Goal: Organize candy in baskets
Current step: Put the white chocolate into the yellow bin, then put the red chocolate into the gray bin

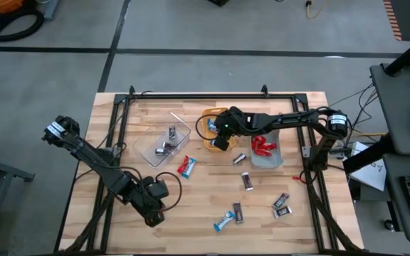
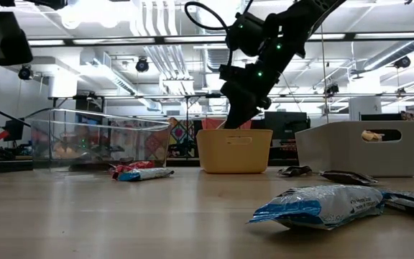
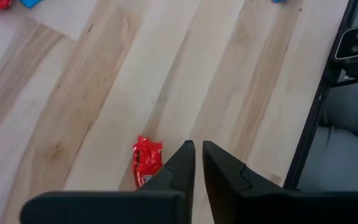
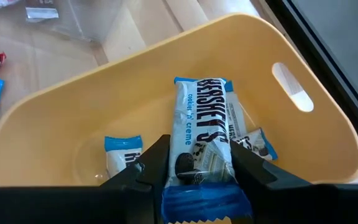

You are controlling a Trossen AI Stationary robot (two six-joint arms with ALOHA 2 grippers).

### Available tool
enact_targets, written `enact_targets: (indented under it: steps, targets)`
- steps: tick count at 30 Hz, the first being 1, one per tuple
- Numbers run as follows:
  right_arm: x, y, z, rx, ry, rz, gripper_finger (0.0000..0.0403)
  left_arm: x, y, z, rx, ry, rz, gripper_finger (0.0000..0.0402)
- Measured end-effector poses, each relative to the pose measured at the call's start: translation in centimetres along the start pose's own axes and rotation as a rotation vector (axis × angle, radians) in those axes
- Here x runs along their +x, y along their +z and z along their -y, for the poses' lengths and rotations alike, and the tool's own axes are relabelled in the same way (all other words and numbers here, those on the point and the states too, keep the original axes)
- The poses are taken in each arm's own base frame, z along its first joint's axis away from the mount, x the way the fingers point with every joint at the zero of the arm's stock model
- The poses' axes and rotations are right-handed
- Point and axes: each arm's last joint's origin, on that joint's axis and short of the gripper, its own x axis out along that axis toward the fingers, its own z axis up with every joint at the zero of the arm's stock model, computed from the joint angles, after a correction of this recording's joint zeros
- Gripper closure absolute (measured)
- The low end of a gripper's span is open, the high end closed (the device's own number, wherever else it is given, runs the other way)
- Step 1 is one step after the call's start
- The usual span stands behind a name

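Right gripper (image 4: 194,168) hung inside the orange basket (image 4: 303,149) — fingers clamped on a blue-and-white Hershey's bar (image 4: 201,134); left gripper (image 3: 196,152) sat nearly closed, empty, over the table (image 3: 104,93).

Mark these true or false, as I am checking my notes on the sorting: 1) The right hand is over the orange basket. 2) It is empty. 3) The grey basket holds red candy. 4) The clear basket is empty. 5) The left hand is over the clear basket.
1) True: the right hand is over the orange basket.
2) False: a blue-and-white bar sits between its fingers.
3) True: red candy lies in the grey basket.
4) False: the clear basket holds dark candy.
5) False: the left hand is over bare table, near the front edge, beside a red candy.
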Motion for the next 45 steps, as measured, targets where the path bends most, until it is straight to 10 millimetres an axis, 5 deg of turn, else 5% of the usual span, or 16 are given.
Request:
enact_targets:
  steps: [20, 32, 38, 45]
  targets:
    - [0.0, 0.1, 0.0, -0.018, 0.014, 0.006, 0.0324, 0.0, -0.1, 0.0, -0.006, 0.003, 0.001, 0.0224]
    - [0.0, 0.1, 0.0, 0.054, 0.017, 0.005, 0.0146, -0.1, -0.6, 0.3, 0.005, 0.005, 0.014, 0.0202]
    - [-0.4, 0.3, 0.0, 0.058, 0.025, 0.017, 0.0133, 0.5, -1.6, 0.7, -0.032, 0.018, -0.008, 0.0202]
    - [-1.1, 0.5, -0.3, 0.055, 0.037, 0.037, 0.0135, 3.6, -2.6, 0.9, -0.028, 0.121, -0.052, 0.0202]
